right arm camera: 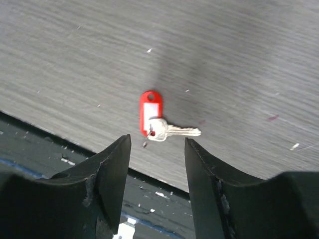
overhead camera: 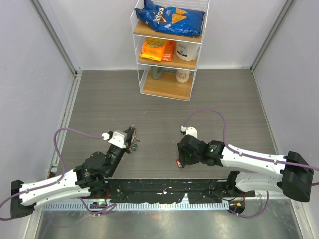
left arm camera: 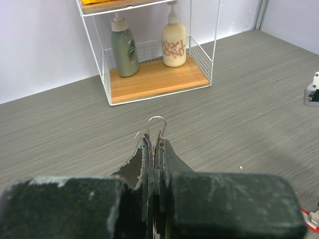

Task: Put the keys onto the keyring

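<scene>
Right wrist view shows the key [right arm camera: 175, 132] lying flat on the grey worktop [right arm camera: 239, 59]. Its silver blade points to 3 o'clock, and a red tag [right arm camera: 150, 110] with a white label runs from its head toward 12 o'clock. The right jaws stand wide apart and hold nothing. Their two dark fingers [right arm camera: 112, 167] frame the lower part of the view, with the key just past the gap at 12 o'clock, close to the worktop's near edge.

In the left wrist view the left jaws are pressed together on the keyring [left arm camera: 156, 125], whose thin wire loop stands upright out of the tips toward 12 o'clock. Beyond it, also at 12 o'clock, a wire rack [left arm camera: 199, 55] carries a green pump bottle [left arm camera: 123, 52] and a cream one [left arm camera: 173, 46] on its wooden bottom shelf.

From the top external view the left arm [overhead camera: 94, 167] sits at 9 o'clock of the right arm [overhead camera: 239, 159], well apart.
</scene>
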Controlling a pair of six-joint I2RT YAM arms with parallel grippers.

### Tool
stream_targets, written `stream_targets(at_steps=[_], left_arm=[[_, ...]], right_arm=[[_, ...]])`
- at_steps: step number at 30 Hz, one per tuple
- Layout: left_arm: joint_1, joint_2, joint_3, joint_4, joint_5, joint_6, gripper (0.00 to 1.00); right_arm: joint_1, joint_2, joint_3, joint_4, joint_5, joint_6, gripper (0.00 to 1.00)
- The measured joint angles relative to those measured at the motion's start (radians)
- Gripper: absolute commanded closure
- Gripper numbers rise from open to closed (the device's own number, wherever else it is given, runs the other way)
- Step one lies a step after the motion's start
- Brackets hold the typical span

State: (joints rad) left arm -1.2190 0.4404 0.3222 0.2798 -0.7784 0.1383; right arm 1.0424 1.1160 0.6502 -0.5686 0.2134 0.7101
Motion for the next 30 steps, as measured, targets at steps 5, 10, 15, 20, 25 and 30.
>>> stream_targets(at_steps=[5, 10, 15, 20, 25, 30], left_arm=[[0.000, 0.000, -0.002, 0.000, 0.000, 0.000, 1.00], [0.000, 0.003, -0.002, 0.000, 0.000, 0.000, 1.00], [0.000, 0.003, -0.003, 0.000, 0.000, 0.000, 1.00], [0.000, 0.003, -0.003, 0.001, 0.000, 0.000, 1.00], [0.000, 0.003, -0.005, 0.001, 0.000, 0.000, 1.00], [0.000, 0.003, -0.007, 0.001, 0.001, 0.000, 1.00]], right_arm=[[0.072, 0.011, 0.000, 0.024, -0.017, 0.028, 0.50], [0.118, 0.043, 0.000, 0.031, -0.017, 0.064, 0.55], [0.140, 0.053, -0.018, 0.036, -0.013, 0.103, 0.57], [0.147, 0.055, -0.049, 0.047, -0.014, 0.132, 0.59], [0.149, 0.071, -0.060, 0.069, -0.014, 0.145, 0.62], [0.154, 0.089, -0.061, 0.095, -0.013, 0.158, 0.65]])
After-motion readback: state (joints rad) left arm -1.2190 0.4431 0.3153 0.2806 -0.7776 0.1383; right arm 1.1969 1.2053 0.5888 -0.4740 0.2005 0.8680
